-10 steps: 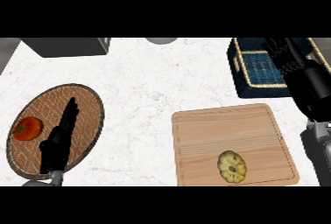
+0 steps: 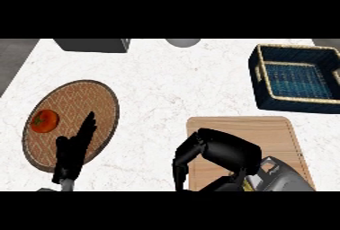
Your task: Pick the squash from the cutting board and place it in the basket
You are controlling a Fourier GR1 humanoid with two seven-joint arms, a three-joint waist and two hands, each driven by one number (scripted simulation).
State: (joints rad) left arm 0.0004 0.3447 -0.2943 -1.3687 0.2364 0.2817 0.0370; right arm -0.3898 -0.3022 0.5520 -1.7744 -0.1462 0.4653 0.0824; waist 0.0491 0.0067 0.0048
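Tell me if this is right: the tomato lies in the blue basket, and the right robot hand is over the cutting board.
Not quite. The head view shows the tomato on the round woven mat at the left, not in the blue basket. The right robot hand is indeed over the cutting board.

Your right hand [image 2: 222, 155] curls over the near cutting board [image 2: 266, 128]; the basket [image 2: 262, 78] sits far right, the left hand [image 2: 72, 155] rests open.

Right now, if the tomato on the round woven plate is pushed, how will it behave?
The tomato looks round and glossy, so it would probably roll and may be slippery. The woven plate seems nearly flat, so its thin rim might not stop it.
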